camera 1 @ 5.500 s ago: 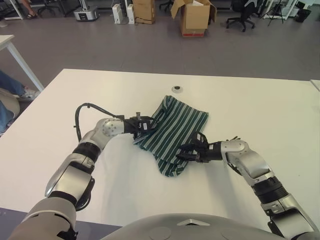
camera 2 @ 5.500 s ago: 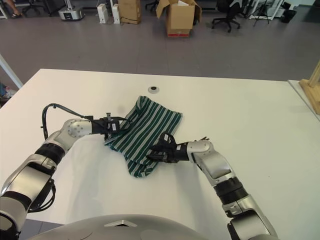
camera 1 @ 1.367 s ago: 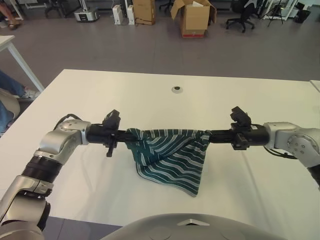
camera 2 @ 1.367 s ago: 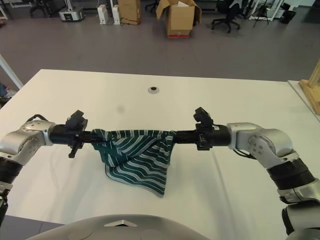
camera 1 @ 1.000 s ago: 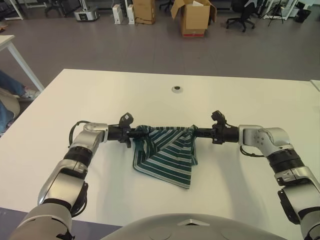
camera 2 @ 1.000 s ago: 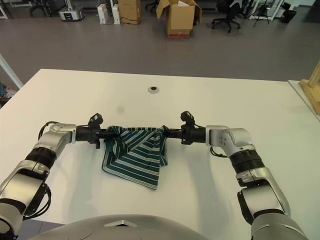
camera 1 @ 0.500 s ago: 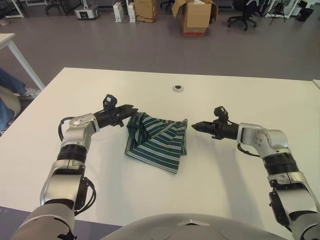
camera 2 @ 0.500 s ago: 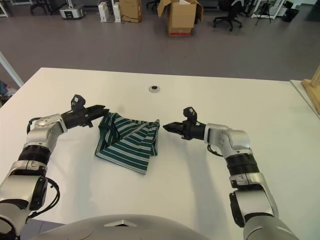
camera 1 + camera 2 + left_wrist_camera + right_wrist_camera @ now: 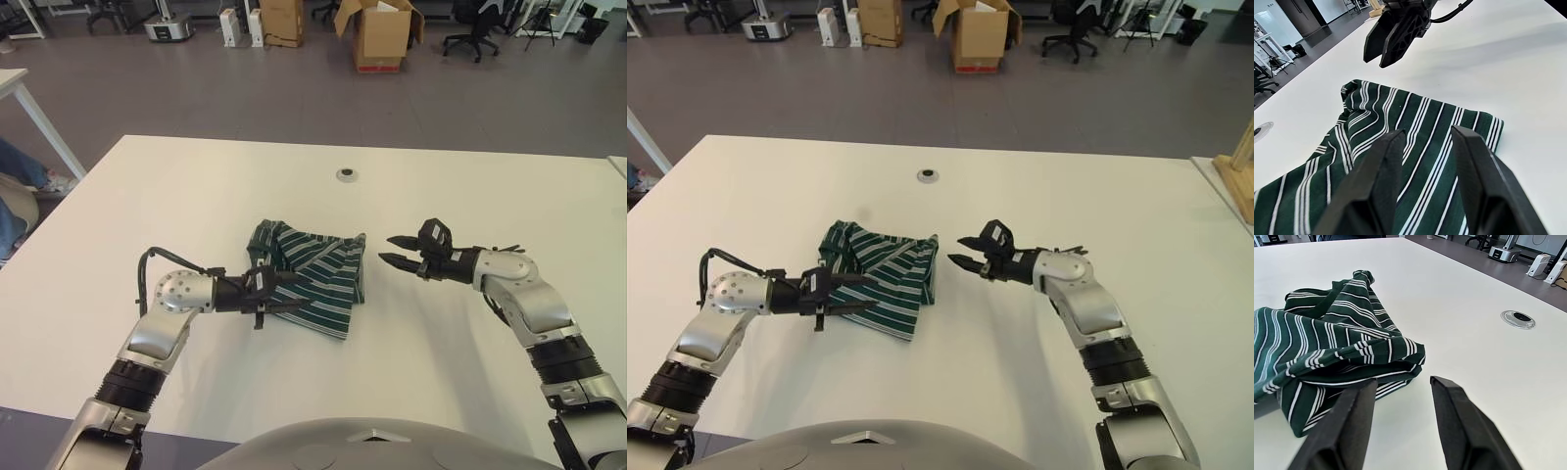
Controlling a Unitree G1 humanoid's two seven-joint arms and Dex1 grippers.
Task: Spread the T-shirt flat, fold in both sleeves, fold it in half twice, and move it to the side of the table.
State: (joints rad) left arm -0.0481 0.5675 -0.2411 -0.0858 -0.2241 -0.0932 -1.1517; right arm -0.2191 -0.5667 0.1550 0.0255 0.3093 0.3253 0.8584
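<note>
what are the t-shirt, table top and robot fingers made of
T-shirt: soft knit fabric, likely cotton, matte; it creases and bunches into folds.
Table: smooth white top, probably laminate, slightly glossy; it shows a soft sheen.
Fingers: rigid black matte plastic by the look; coated metal is possible.

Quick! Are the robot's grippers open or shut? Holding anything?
Left gripper: open, holding nothing, over the T-shirt.
Right gripper: open, holding nothing, beside the T-shirt.
</note>
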